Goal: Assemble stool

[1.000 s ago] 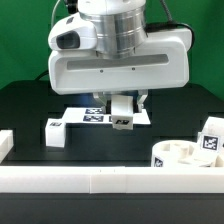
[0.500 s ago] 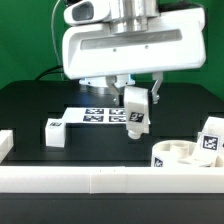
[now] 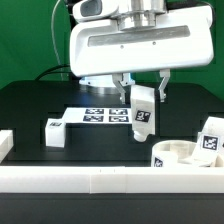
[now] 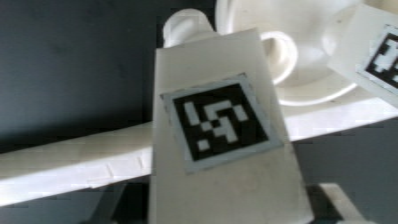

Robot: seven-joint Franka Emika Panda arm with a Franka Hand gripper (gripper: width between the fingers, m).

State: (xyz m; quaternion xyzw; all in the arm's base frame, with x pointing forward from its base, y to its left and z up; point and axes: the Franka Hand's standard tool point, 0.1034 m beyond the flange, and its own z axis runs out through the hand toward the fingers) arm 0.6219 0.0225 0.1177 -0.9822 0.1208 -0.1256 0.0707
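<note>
At the exterior view's left a short blocky white plastic leg [image 3: 55,131] sits on the black table [image 3: 25,105], square black-and-white tag on top, just beside the marker board [image 3: 97,116]. Centre, the jaws are pinching a second tagged white leg [image 3: 142,113], hanging clear of the table and slightly tilted. At the exterior view's right, the round white ring-like seat disc [image 3: 178,155] lies behind the long white rail wall [image 3: 100,180], a third tagged leg [image 3: 212,137] just beside it.

- We see bright, even light in the exterior view, with mild glare on the white arm housing [image 3: 140,50].
- The table [image 3: 30,105] looks dark.
- In the wrist view the leg [image 4: 214,120] looks sharp (its tag is readable), and the seat [image 4: 302,50] blurs.
</note>
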